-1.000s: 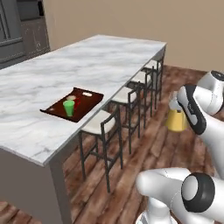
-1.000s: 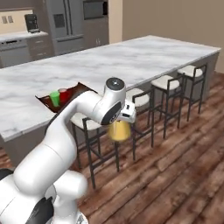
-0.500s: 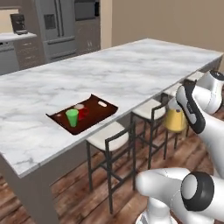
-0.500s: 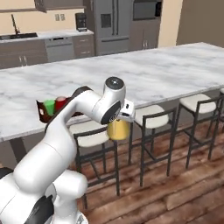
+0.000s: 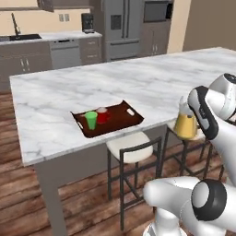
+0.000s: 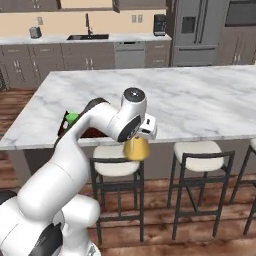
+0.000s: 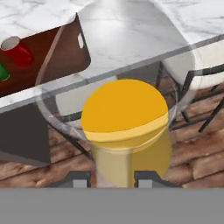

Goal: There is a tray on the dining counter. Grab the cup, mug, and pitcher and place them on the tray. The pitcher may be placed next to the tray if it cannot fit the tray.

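Note:
My gripper (image 5: pixel 184 107) is shut on the handle of the amber pitcher (image 5: pixel 185 125), which hangs in the air just off the front edge of the dining counter (image 5: pixel 138 87), above the stools. From the right the pitcher (image 6: pixel 136 148) shows under the hand, gripper (image 6: pixel 140 135). The hand view looks down through the pitcher (image 7: pixel 124 111), between the fingertips (image 7: pixel 78 178). The reddish-brown tray (image 5: pixel 119 118) lies on the counter left of the pitcher and holds the green cup (image 5: pixel 91 120) and the red mug (image 5: pixel 102 115). The tray (image 7: pixel 52 54), mug (image 7: pixel 17 50) and cup (image 7: pixel 3 72) sit at the hand view's upper left.
Stools (image 5: pixel 131 143) (image 6: pixel 202 155) stand under the counter's front edge, below the pitcher. The arm partly covers the tray (image 6: pixel 92 132) in the right base view; the cup (image 6: pixel 72 118) peeks out beside it. Kitchen cabinets, sink and fridge (image 5: pixel 122 27) line the far wall.
The whole scene has swung as the base moved: the counter now faces the cameras more squarely and the tray is nearer. The pitcher stays gripped in the same pose.

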